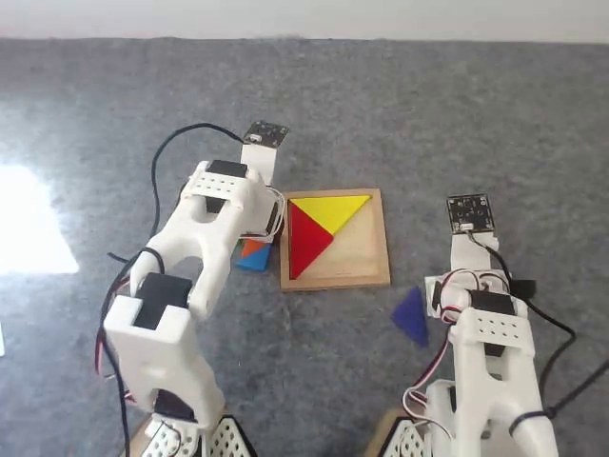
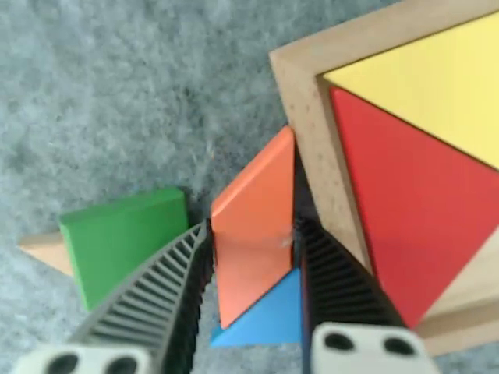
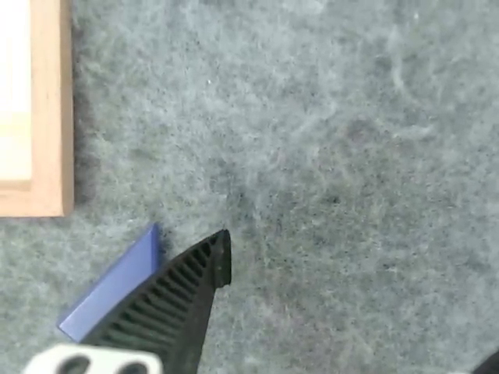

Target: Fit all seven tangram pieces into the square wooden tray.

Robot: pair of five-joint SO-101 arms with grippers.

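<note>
- Tangram pieces: by our count two of the seven are seated and five are still out.
- Tray (image 1: 338, 280) sits mid-bench (image 1: 457, 114). It holds the yellow triangle (image 1: 328, 211) along its far side and the red triangle (image 1: 306, 243) along its left side, the two touching. The rest of its floor is bare wood.
- Left gripper (image 2: 254, 230) is clamped on the orange piece (image 2: 249, 269), which is tilted up on edge just beside the tray's left rim.
- Blue piece (image 2: 269, 319) lies touching the orange one. The green piece (image 2: 117, 234) and wood-coloured piece (image 2: 43, 248) lie near, toward the bench's left edge.
- Right gripper (image 3: 343, 312) has its jaws apart and holds nothing. It is just beside the purple triangle (image 1: 411, 312), off the tray's near right corner.
- Risk: the orange piece is so close to the rim that we think it could snag, shoving the tray and unseating the triangles.
- Risk: the tilted piece may pivot or slip in the grip, or drag the blue piece along.
</note>
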